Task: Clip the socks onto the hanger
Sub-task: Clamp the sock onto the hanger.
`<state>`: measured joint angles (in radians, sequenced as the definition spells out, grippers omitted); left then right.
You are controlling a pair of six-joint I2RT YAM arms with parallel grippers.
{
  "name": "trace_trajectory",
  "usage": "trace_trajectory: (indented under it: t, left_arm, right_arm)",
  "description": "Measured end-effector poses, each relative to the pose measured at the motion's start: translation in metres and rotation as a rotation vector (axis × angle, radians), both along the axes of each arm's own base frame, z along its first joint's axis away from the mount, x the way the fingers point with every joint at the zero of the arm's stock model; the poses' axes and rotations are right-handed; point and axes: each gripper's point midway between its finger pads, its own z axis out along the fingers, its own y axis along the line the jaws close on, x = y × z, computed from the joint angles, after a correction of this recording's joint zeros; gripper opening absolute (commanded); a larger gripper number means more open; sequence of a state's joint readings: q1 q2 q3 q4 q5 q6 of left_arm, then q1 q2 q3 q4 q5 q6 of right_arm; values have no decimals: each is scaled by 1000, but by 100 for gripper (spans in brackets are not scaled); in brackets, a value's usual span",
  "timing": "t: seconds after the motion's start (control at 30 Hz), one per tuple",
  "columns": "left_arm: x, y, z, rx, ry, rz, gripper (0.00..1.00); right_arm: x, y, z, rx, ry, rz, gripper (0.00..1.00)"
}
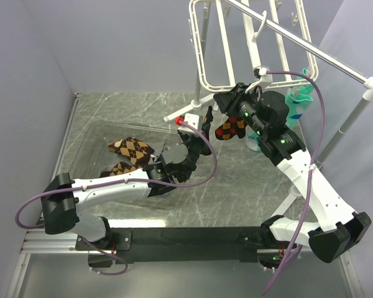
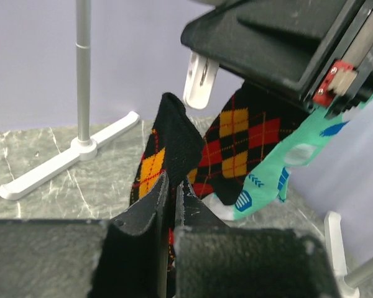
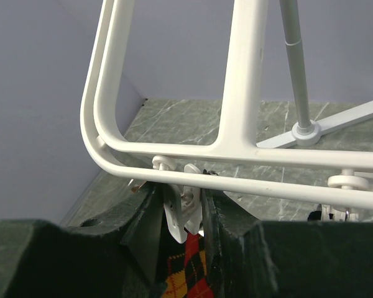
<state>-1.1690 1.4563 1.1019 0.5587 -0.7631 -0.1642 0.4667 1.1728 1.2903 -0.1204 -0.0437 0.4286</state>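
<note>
sock [image 1: 230, 129] below hanger [image 3: 242, 81] (clip [image 3: 185, 205]), others [image 1: 132, 148] — left

A grey marbled tabletop [image 1: 236, 192] carries a clear plastic tub [image 1: 90, 138] at the left and a silver pole stand [image 1: 311, 48] on white feet; lavender walls [image 1: 112, 43] enclose it.

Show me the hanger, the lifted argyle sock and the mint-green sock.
hanger [image 3: 239, 93], right wrist view, white cross bar
argyle sock [image 2: 239, 143], left wrist view, red-and-orange diamonds
mint-green sock [image 2: 268, 169], left wrist view, its middle
</note>
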Motion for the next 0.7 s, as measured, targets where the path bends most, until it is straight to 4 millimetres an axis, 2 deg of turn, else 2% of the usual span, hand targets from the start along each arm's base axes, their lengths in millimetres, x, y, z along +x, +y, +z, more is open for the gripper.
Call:
trace_trajectory:
  t: [0.2, 0.7]
  left_arm:
    - [2, -1, 10, -9, -23, 16, 1]
    - [4, -5, 12, -9, -52, 31, 1]
  right_arm:
    - [0, 0, 0, 1, 1, 0, 0]
    - [-3, -4, 2, 38, 25, -25, 0]
